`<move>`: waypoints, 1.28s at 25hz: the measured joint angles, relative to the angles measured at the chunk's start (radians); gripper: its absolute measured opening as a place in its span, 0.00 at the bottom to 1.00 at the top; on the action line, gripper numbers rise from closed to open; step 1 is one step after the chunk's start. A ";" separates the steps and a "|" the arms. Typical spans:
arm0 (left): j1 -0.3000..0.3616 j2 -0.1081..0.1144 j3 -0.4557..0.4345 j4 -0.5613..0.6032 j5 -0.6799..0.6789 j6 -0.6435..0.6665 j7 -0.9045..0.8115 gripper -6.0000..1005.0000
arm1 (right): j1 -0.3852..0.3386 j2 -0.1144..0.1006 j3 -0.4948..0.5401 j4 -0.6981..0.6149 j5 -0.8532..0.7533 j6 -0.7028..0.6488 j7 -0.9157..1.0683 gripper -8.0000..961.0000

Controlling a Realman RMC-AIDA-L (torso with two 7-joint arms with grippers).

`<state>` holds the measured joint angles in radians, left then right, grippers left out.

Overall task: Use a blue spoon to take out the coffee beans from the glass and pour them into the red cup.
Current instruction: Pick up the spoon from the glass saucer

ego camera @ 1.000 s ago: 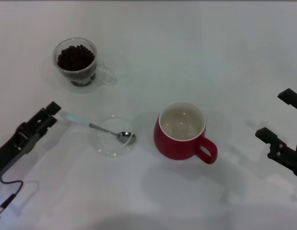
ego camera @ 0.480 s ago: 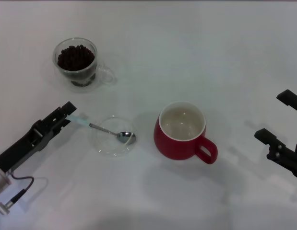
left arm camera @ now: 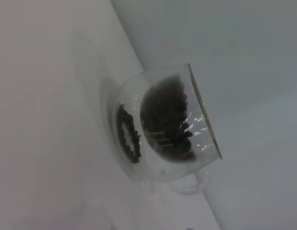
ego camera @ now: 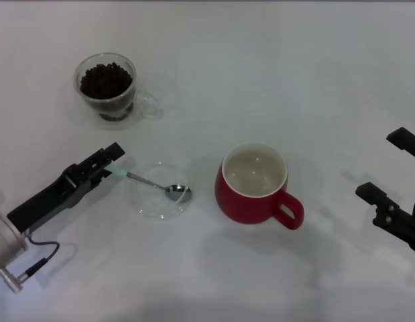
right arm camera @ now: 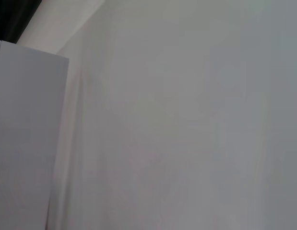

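Observation:
The blue spoon lies with its metal bowl in a flat clear saucer; only a sliver of its pale blue handle shows beside my left gripper. That gripper is open, and its fingers straddle the handle's end. The glass stands at the far left, heaped with coffee beans. In the left wrist view the glass and its coffee beans show from close by. The red cup stands in the middle, with nothing inside it and its handle toward my right gripper, which is open at the right edge.
All of this sits on a plain white table. The saucer lies between the left gripper and the red cup. A thin cable trails from the left arm near the front left corner. The right wrist view holds only white surfaces.
My left gripper has slid right and slightly toward me, along the spoon's handle, and now covers most of its blue part. The spoon has barely moved. The right arm stays put.

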<state>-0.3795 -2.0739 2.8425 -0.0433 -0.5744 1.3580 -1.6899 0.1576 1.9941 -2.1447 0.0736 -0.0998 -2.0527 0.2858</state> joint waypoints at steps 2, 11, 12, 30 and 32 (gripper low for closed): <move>-0.006 0.000 0.000 -0.003 0.002 -0.001 0.000 0.71 | -0.001 0.000 -0.001 0.000 0.000 0.000 0.000 0.84; -0.011 0.001 0.000 -0.003 0.008 -0.027 -0.001 0.69 | -0.002 0.002 0.002 0.000 0.003 0.000 0.001 0.84; -0.011 0.001 0.000 -0.004 0.009 -0.028 -0.001 0.68 | 0.000 0.002 0.001 0.000 0.003 0.000 0.003 0.84; -0.010 0.000 -0.003 -0.011 0.005 -0.051 0.023 0.14 | 0.000 0.003 -0.001 0.000 0.002 -0.015 0.006 0.83; -0.006 0.000 -0.007 -0.012 -0.002 -0.052 0.043 0.13 | 0.000 0.003 0.000 0.000 0.003 -0.015 0.006 0.83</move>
<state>-0.3854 -2.0740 2.8354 -0.0550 -0.5763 1.3064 -1.6474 0.1578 1.9972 -2.1452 0.0737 -0.0971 -2.0681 0.2918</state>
